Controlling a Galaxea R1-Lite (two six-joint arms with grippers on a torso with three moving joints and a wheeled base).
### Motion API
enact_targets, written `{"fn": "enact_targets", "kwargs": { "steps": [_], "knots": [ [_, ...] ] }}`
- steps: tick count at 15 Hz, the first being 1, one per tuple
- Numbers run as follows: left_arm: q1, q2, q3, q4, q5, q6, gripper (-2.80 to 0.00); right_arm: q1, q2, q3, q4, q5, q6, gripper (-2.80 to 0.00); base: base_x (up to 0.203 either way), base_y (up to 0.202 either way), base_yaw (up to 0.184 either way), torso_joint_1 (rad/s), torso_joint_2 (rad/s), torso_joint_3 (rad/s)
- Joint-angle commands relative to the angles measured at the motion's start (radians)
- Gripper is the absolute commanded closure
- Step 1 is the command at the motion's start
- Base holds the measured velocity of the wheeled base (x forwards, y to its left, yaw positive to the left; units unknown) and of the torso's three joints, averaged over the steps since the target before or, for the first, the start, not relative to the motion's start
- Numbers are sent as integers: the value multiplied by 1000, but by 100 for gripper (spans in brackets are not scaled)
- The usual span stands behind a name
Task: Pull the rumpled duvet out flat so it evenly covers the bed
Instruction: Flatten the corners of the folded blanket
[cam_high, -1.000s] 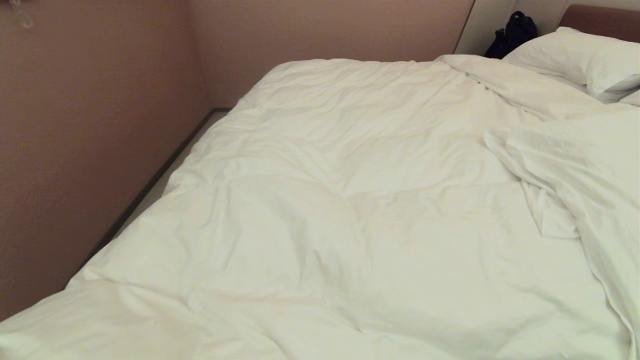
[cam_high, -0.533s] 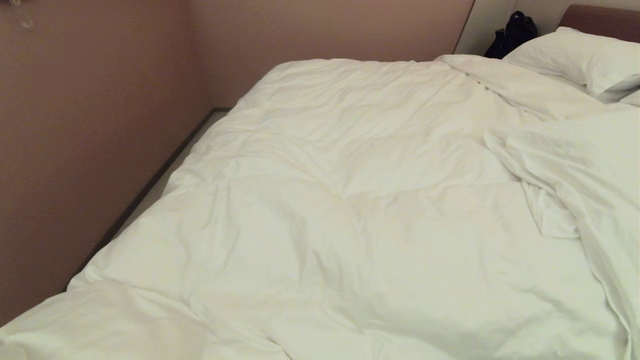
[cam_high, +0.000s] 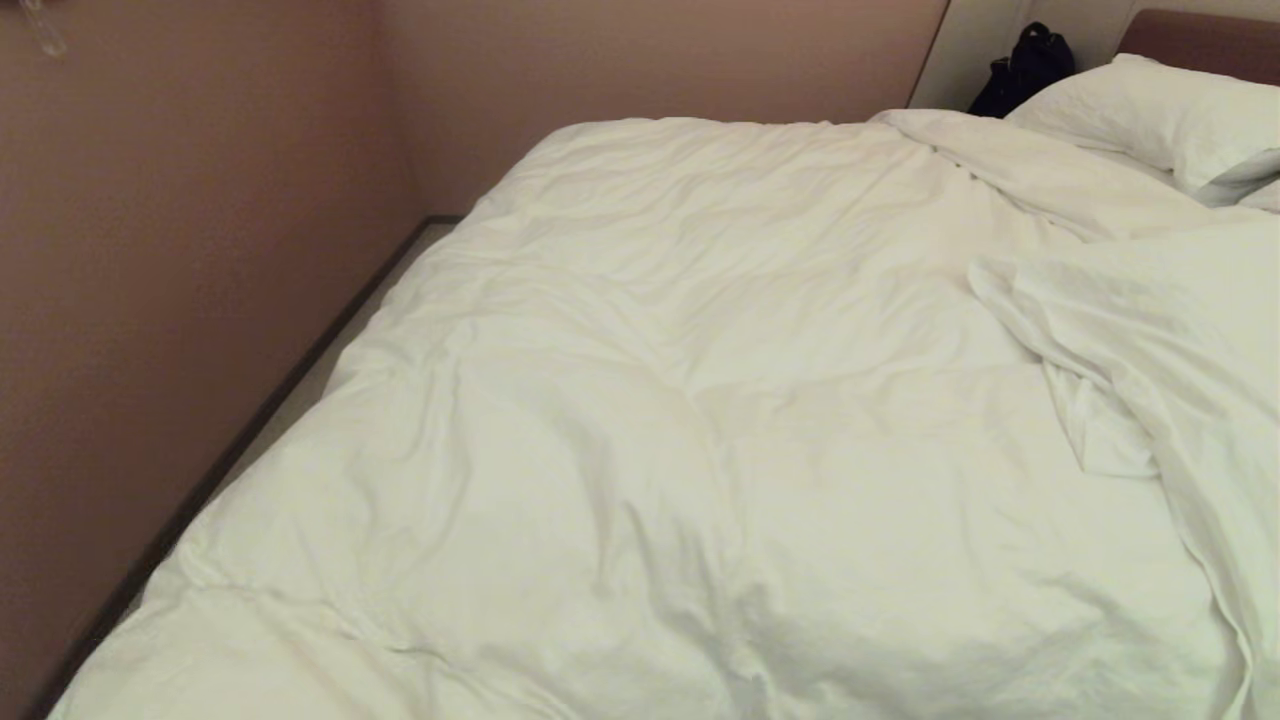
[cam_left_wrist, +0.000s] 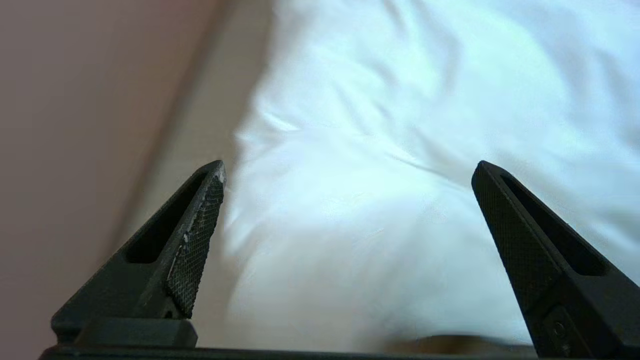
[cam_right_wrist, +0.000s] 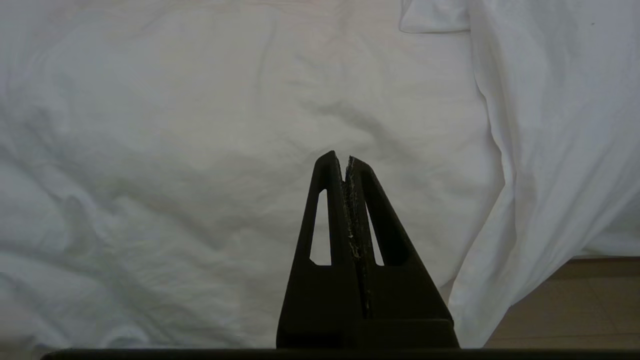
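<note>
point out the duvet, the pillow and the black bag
duvet (cam_high: 640, 400), head view, its wrinkled middle
pillow (cam_high: 1170, 115), head view, its top face
black bag (cam_high: 1030, 65), head view, its body, beside the pillow

White pillows (cam_high: 1175, 120) lie far right; a black bag (cam_high: 1022, 68) sits against the pinkish wall (cam_high: 200, 200).

The head camera looked forward and down from above the near edge of the bed, taking in the duvet (cam_high: 700, 400), the wall (cam_high: 150, 250) at frame left and a pillow (cam_high: 1160, 110) at upper right. The left wrist camera sat close behind its spread fingers (cam_left_wrist: 195, 235), facing the duvet's wall-side edge. The right wrist camera looked past pressed-together fingers (cam_right_wrist: 345, 200) at the duvet, floor (cam_right_wrist: 575, 300) at lower right. All three shared the duvet.
</note>
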Motion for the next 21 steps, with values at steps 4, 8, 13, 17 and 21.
{"fn": "enact_targets", "kwargs": {
  "steps": [4, 8, 13, 17, 21],
  "knots": [
    [0, 66, -58, 200, -31, -74, -280, 0, 1, 0, 0, 0, 0, 0, 0, 0, 0, 0, 0, 0],
    [0, 63, -59, 201, -24, -81, -280, 0, 1, 0, 0, 0, 0, 0, 0, 0, 0, 0, 0, 0],
    [0, 17, -51, 198, -6, -79, -280, 0, 1, 0, 0, 1, 0, 0, 0, 0, 0, 0, 0, 0],
    [0, -9, -53, 199, -5, -78, 0, 0, 1, 0, 0, 0, 0, 0, 0, 0, 0, 0, 0, 0],
    [0, -17, -47, 176, -11, -78, 0, 0, 1, 0, 0, 1, 0, 0, 0, 0, 0, 0, 0, 0]
  ]
}}
